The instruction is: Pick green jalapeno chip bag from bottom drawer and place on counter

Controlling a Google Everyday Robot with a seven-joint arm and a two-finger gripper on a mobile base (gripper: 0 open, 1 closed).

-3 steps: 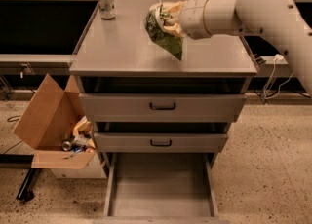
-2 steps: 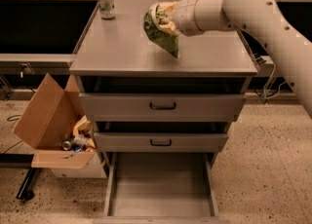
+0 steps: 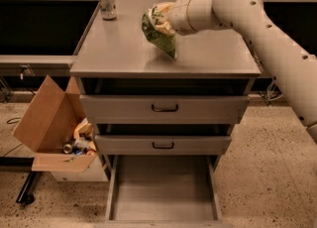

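The green jalapeno chip bag hangs over the middle of the grey counter, its lower tip touching or just above the surface. My gripper is shut on the bag's top and comes in from the right on the white arm. The bottom drawer is pulled out fully below the cabinet, and its flat grey floor is bare.
A blue-and-silver soda can stands at the counter's back left. Two shorter grey drawers with black handles stick out slightly. An open cardboard box with scraps sits on the floor at the left. A tan bench runs behind.
The arm has carried the chip bag a little to the left and back over the counter. The bag stays in the gripper's hold.
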